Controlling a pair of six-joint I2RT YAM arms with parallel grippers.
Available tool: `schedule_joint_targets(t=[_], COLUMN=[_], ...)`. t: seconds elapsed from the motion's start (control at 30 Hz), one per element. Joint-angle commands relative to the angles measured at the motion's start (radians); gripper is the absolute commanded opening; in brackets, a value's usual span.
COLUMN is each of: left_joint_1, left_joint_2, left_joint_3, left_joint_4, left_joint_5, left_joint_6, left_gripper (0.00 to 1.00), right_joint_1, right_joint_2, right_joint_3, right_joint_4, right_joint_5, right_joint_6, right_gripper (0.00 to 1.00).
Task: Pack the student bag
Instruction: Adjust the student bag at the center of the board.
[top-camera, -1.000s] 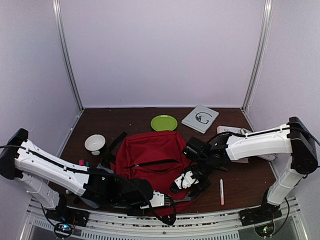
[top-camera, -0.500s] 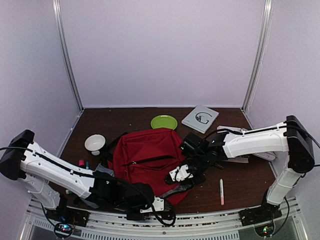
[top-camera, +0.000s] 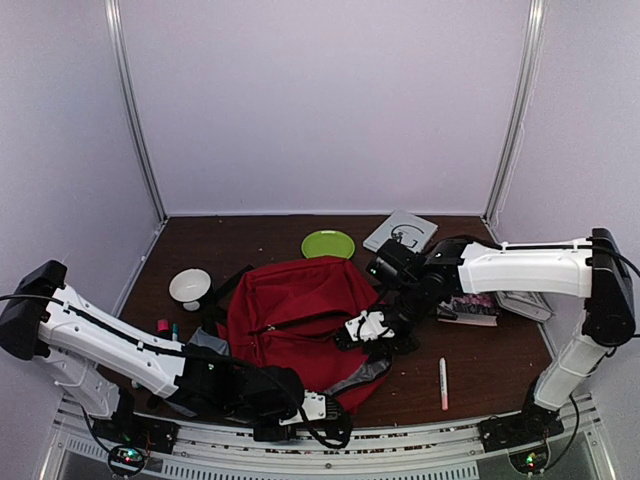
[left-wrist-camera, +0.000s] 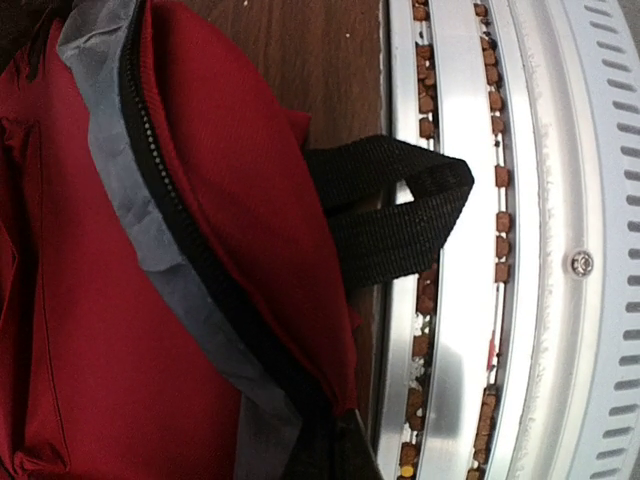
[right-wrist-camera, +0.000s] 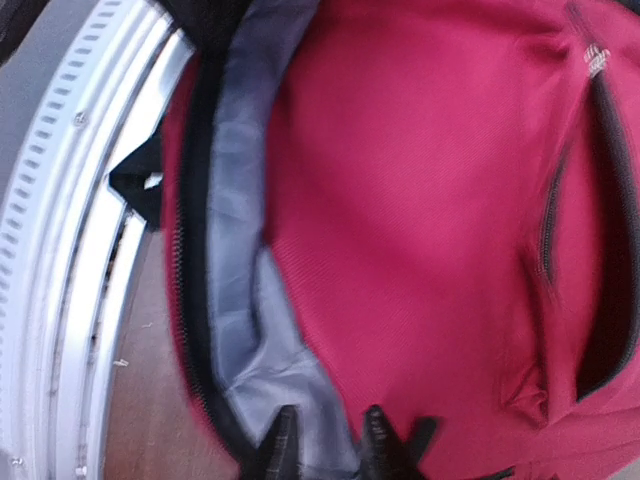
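Broadly: brown table (top-camera: 260, 232), walled on three sides. The student bag (top-camera: 290, 320) lies flat mid-table, toward the near edge, between the two arms. It is red, with a black front-pocket zipper running across it. Its main opening faces the near edge, unzipped along the right corner, with grey lining showing there. In the left wrist view the bag (left-wrist-camera: 90, 330) shows the same grey lining beside the black zipper. Its black top handle (left-wrist-camera: 400, 215) loops out over the table edge onto the metal rail (left-wrist-camera: 560, 200). The left gripper (top-camera: 318, 407) sits low at the bag's near edge, clenched tight. Its fingers are not clear in any view, so I cannot tell whether any fabric is caught. The right gripper (top-camera: 362, 328) is over the bag's right side. In the right wrist view the bag (right-wrist-camera: 420, 200) fills the frame, and the gripper (right-wrist-camera: 328, 440) has its fingertips (right-wrist-camera: 283, 440) apart over the grey lining, near the opening's rim, not grasping it. A grey book (top-camera: 402, 232) lies at far right, with a magazine (top-camera: 470, 310) under the right forearm. A green plate (top-camera: 328, 244) sits just behind the bag, apart from it. A white bowl (top-camera: 190, 287) is at left. A white pen (top-camera: 443, 383) lies right of the bag, and a pink marker (top-camera: 163, 325) lies near the left arm.
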Motion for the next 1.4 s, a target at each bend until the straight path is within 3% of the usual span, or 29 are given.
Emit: schedule_joint_targets(t=[0.0,0.13,0.27,0.5,0.63,1.0,1.2,1.37], left_joint_1=[-0.001,-0.001,-0.001,-0.001,-0.001,-0.001,-0.001,-0.001], left_joint_2=[-0.046,-0.039,-0.034,-0.041,-0.035,-0.028,-0.020,-0.020], left_joint_3=[-0.028,-0.026,-0.018,-0.022,-0.022,-0.022,-0.021,-0.015], left_joint_4=[0.022,0.023,0.023,0.023,0.025,0.028,0.030,0.023], left_joint_5=[0.017,0.026,0.026,0.018,0.017,0.007,-0.001,-0.010], left_joint_6=[-0.023,-0.016,-0.017,-0.032,-0.032,-0.031,-0.031,-0.029], left_gripper=[0.00,0.00,0.00,0.00,0.00,0.00,0.00,0.00], right_joint_1=[0.004,-0.067,-0.069,-0.070,-0.068,-0.061,-0.034,-0.001], right_joint_2=[0.067,0.071,0.061,0.158,0.159,0.222,0.257,0.264], right_joint_3=[0.072,0.158,0.141,0.169,0.130,0.151,0.136,0.119], right_joint_4=[-0.270,-0.301,-0.128,-0.077,-0.063,-0.211,-0.116,-0.092], right_joint_5=[-0.038,-0.195,-0.102,0.061,0.112,0.017,0.059,0.061], right_joint_6=[-0.155,-0.131,-0.019,-0.037,-0.087,-0.200,-0.106,-0.104], right_gripper=[0.28,0.30,0.31,0.29,0.39,0.47,0.43,0.45])
